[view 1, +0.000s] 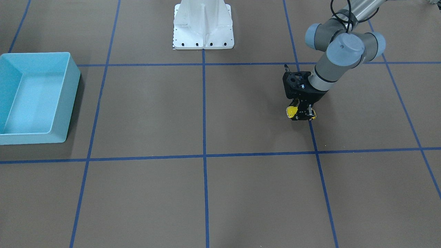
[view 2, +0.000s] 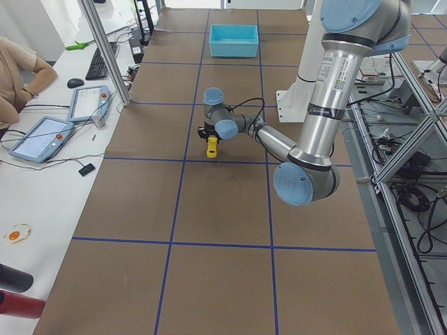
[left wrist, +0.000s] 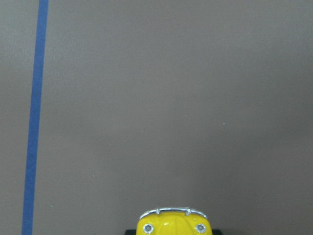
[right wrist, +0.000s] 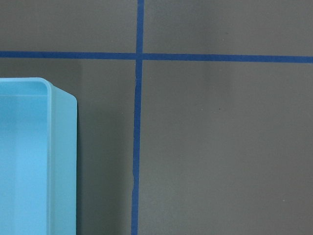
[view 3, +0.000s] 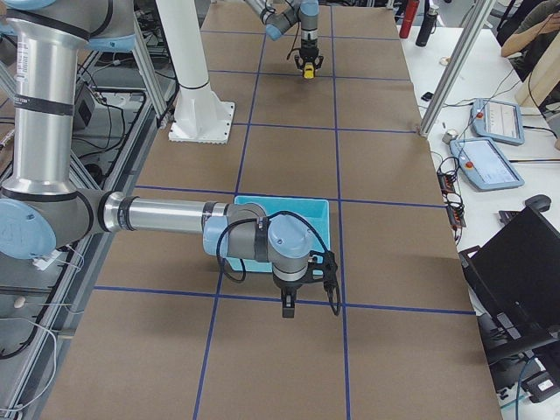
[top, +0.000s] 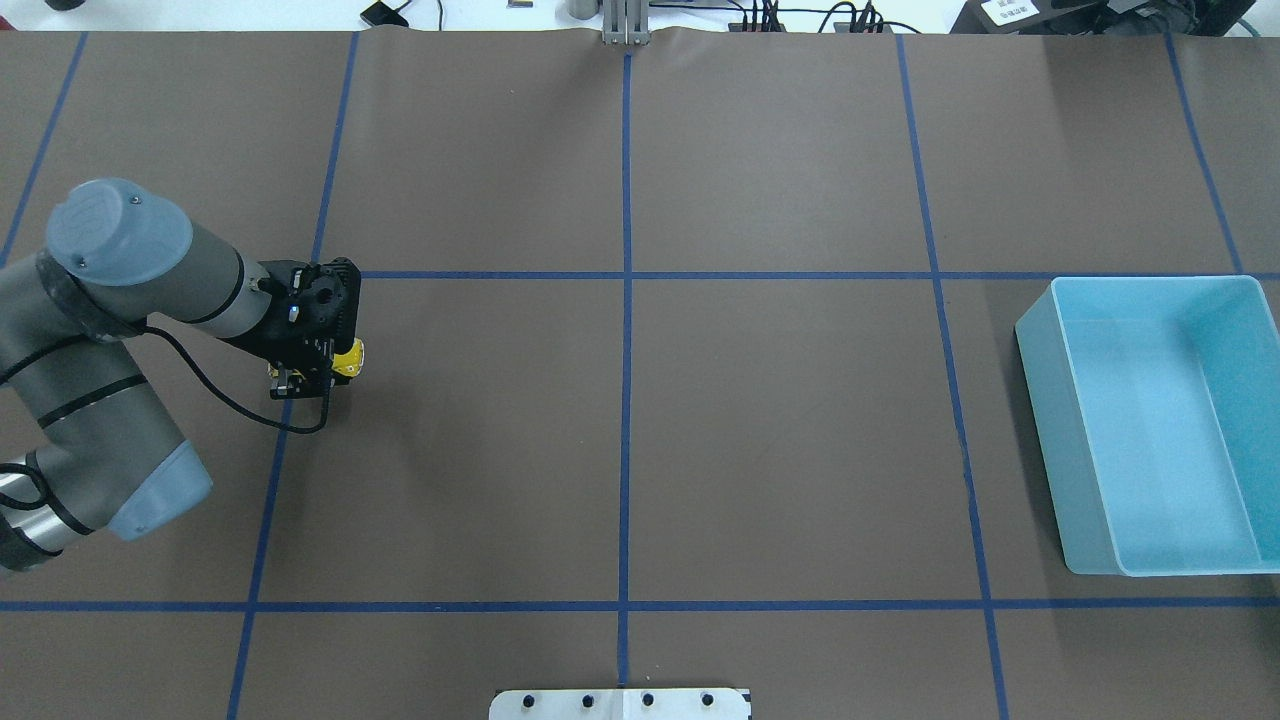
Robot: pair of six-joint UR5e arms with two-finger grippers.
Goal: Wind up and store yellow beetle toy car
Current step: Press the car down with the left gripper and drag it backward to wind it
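Note:
The yellow beetle toy car (view 1: 292, 112) is between the fingers of my left gripper (view 1: 302, 115), which is shut on it low over the brown table, on the robot's left side. The car also shows in the overhead view (top: 350, 358), beside the left gripper (top: 310, 375), and its front with silver bumper shows at the bottom of the left wrist view (left wrist: 171, 226). The light blue bin (top: 1040, 400) stands empty at the far right. My right gripper (view 3: 289, 308) hangs just in front of the bin (view 3: 262, 203); I cannot tell if it is open or shut.
The white robot base (view 1: 203, 27) stands at the table's middle near edge. Blue tape lines (top: 627, 300) divide the brown table into squares. The bin's corner (right wrist: 61, 166) shows in the right wrist view. Operators' desks with tablets (view 2: 42, 136) lie beyond the far edge.

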